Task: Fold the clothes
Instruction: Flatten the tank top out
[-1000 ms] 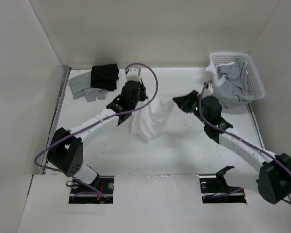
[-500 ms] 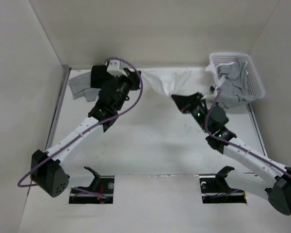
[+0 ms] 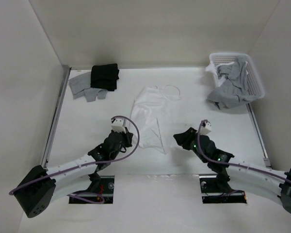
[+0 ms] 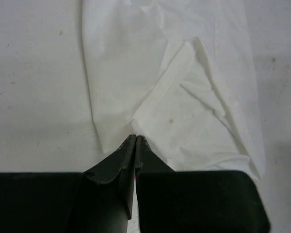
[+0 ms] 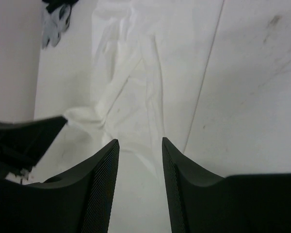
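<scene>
Since a second ago, swung both arms from the far side back to the near edge and laid the white top (image 3: 153, 116) out on the surface (image 3: 87, 116), no longer slung between them. Lies now mid-surface, straps toward the far wall, hem toward the arms, creased, with a flap turned over near the hem.

Left pincer (image 4: 136, 140) pressed together right at the hem, seemingly with a pinch of fabric still in it. Right pincer (image 5: 140, 143) now sprung apart, nothing between the fingers, just short of the hem's right corner.

Risks from here: drawing the left arm away before letting go would likely drag the hem and bunch the spread; leaving the flap turned over would likely make for a crooked fold.

Unmoved meanwhile: black garment (image 3: 105, 76) far left, basket (image 3: 230, 55) far right.
</scene>
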Robot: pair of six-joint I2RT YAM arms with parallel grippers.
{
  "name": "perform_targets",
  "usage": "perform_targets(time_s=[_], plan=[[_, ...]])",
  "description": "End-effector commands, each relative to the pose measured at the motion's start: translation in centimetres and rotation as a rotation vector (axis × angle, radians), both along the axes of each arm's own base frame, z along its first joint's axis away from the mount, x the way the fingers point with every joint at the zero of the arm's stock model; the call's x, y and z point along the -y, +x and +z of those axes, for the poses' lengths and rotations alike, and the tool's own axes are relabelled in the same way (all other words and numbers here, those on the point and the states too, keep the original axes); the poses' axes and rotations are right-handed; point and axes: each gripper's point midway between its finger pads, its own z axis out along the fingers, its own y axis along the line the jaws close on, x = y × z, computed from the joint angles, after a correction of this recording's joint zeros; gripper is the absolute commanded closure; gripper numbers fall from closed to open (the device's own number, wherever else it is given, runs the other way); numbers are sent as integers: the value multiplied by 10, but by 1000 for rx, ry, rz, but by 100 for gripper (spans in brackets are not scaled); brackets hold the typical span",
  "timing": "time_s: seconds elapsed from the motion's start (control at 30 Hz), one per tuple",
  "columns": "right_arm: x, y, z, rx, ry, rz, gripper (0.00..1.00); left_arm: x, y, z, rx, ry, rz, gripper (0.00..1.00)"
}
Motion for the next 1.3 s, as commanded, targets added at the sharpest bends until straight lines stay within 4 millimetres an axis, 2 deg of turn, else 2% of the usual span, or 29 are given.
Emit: perform_targets(time_s=[0.0,0.07,0.13,0.2,0.27,0.3,0.37,0.4,0.5,0.63,0.73,0.87,0.93,1.0,1.03,1.1,1.17,1.27], plan=[[3,25,14,5,-52,-42,59,-2,8,25,77,-126,74,99],[-5,27,2,-51,-87,11,70,-8,10,28,88,-137,99,98],[-10,24,-12,-107,-126,47,86,-11,10,30,93,-146,106,97],[-18,17,-18,-127,-172,88,89,-12,10,28,88,-150,105,96],[-29,16,-16,-115,-235,132,84,-10,9,25,76,-156,91,95],[-35,19,-12,-99,-268,148,79,-9,10,25,71,-160,87,95],[-46,33,-6,-68,-316,162,64,-6,11,23,67,-162,75,95],[-52,44,-5,-55,-335,162,62,-5,11,22,64,-163,68,95],[-64,77,-9,-35,-377,165,59,-3,10,23,65,-170,58,95],[-80,109,-25,-53,-414,190,59,-5,10,25,72,-182,58,95],[-83,126,-36,-64,-458,178,59,-4,9,25,74,-188,52,95],[-83,134,-46,-83,-478,171,61,-5,9,27,82,-195,53,95],[-83,135,-51,-93,-491,181,70,-4,10,27,83,-196,53,95],[-81,135,-52,-95,-500,171,87,-4,10,26,82,-195,52,95],[-78,135,-47,-89,-497,158,92,-4,10,26,83,-194,52,95],[-65,128,-36,-70,-497,125,95,-4,11,27,84,-197,53,95],[-49,108,-27,-57,-496,112,96,-5,11,28,89,-202,58,95],[-31,53,-31,-80,-466,154,95,-9,12,30,94,-212,73,95]])
